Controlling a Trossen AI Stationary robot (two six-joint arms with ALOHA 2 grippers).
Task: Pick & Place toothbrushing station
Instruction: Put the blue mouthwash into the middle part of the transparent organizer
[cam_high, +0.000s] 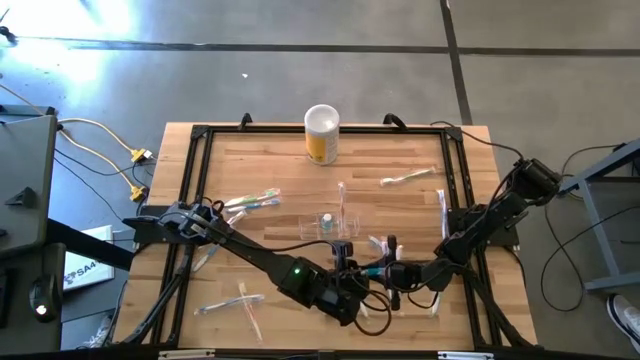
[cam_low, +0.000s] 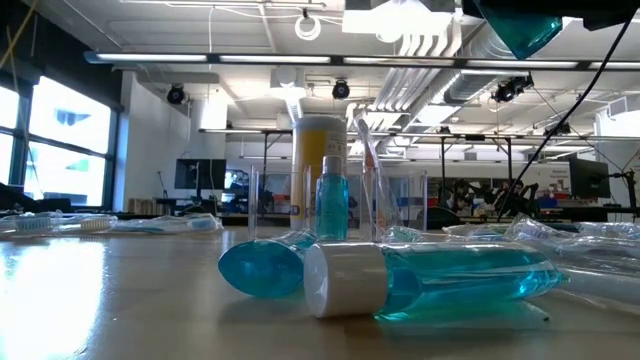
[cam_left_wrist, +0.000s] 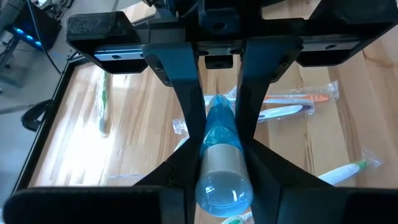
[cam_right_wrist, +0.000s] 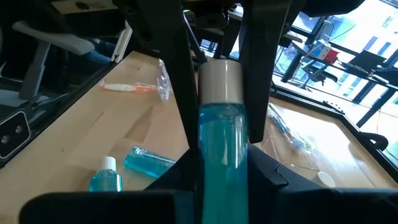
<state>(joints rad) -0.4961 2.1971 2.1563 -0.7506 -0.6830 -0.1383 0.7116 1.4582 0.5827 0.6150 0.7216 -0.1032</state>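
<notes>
Toothbrushing station holder stands mid-bench; both pincers — left, right — meet in the air over the near half, clamped on one teal tube between them.

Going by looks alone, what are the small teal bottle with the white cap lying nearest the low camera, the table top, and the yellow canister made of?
Teal bottle: probably clear, glossy plastic; the blue liquid shows through and the wall catches highlights. Its cap looks like opaque white plastic with a satin finish.
Table top: wood, butcher-block style; pale glued strips with visible grain and a light sheen.
Yellow canister: smooth and opaque with a white top, likely plastic or coated card; hard to tell.
</notes>
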